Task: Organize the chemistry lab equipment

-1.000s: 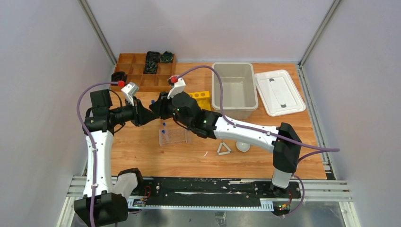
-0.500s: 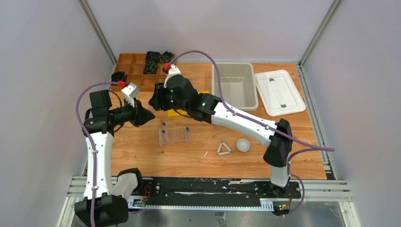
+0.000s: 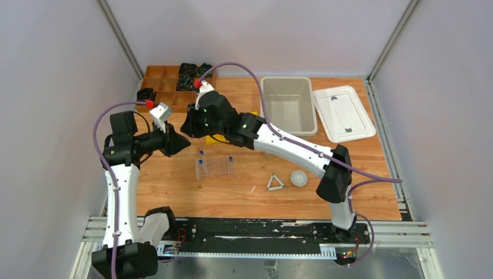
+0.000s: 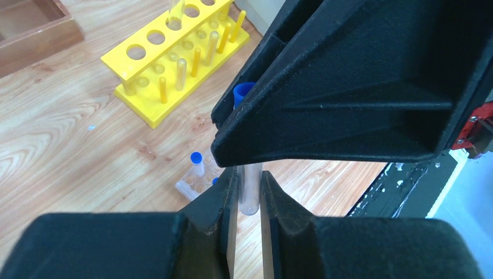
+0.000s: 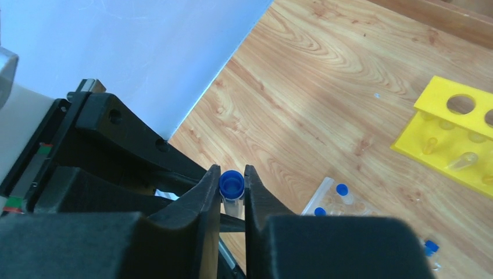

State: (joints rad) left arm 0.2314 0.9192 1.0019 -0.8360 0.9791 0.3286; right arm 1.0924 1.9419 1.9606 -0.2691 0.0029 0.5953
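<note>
Right arm's wrist has swung up and back toward the far side since a second ago, uncovering the white round dish; the left arm has hardly shifted. Both now meet in mid-air, over the table just beyond the clear plastic tube rack. The left gripper is clamped on the clear body of a tube, near its rounded bottom end. The right gripper pinches that same tube's blue cap from both sides.

This tube looks light, thin-walled and smooth, so I judge it prone to slipping or twisting between hard pads, and to cracking if squeezed hard. The body grip seems sensible, and the cap's rim is the better purchase for turning. Other capped tubes already stand in the rack, with the yellow rack just beyond.
</note>
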